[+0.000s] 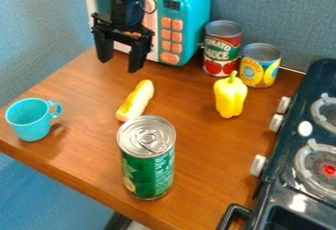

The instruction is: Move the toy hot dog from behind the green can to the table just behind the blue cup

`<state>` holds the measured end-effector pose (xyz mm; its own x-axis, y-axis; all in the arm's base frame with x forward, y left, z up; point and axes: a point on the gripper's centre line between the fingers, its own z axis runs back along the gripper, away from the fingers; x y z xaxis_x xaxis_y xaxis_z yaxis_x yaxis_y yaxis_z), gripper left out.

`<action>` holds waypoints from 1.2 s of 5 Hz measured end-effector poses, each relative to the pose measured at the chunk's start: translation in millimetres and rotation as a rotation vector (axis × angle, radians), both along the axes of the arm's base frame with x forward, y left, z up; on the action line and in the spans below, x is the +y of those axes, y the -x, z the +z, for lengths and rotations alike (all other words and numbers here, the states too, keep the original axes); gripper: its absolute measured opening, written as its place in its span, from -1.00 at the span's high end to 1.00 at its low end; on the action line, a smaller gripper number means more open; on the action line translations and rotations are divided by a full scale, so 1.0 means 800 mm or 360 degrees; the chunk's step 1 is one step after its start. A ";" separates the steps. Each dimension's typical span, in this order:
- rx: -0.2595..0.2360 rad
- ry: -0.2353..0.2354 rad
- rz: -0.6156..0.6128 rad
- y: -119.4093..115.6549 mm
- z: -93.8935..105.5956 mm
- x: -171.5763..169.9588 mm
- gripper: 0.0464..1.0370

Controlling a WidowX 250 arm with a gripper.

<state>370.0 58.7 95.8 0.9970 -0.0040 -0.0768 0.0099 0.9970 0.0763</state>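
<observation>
1. currently, the black pincer (119, 66) hangs in the upper left of the frame, its two fingers spread apart with a gap between them, pointing down.
2. right behind it in the picture is a teal and white toy microwave (197, 8) with salmon-coloured buttons and a small dark display.
3. the pale yellow long piece (136, 101), the loose thing nearest the pincer, lies slantwise on the brown tabletop (197, 160), a bit left of the frame's middle, apart from the fingers.
4. just below that piece in the picture, at lower centre-left, a tall green can (148, 172) stands upright with its silver top showing.
5. over at the left edge, a teal cup (28, 122) stands upright, handle toward the right.
6. right of the frame's middle there's a yellow bell pepper (230, 98), stem up.
7. above the pepper, near the back wall (272, 8), stand a red and green can (221, 52) and a shorter yellow and blue can (259, 69), side by side.
8. along the right edge sits a dark stove (289, 150) with white knobs.
</observation>
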 end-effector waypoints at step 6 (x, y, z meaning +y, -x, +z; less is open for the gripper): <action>0.0053 0.0102 0.0096 -0.002 -0.082 -0.016 -0.93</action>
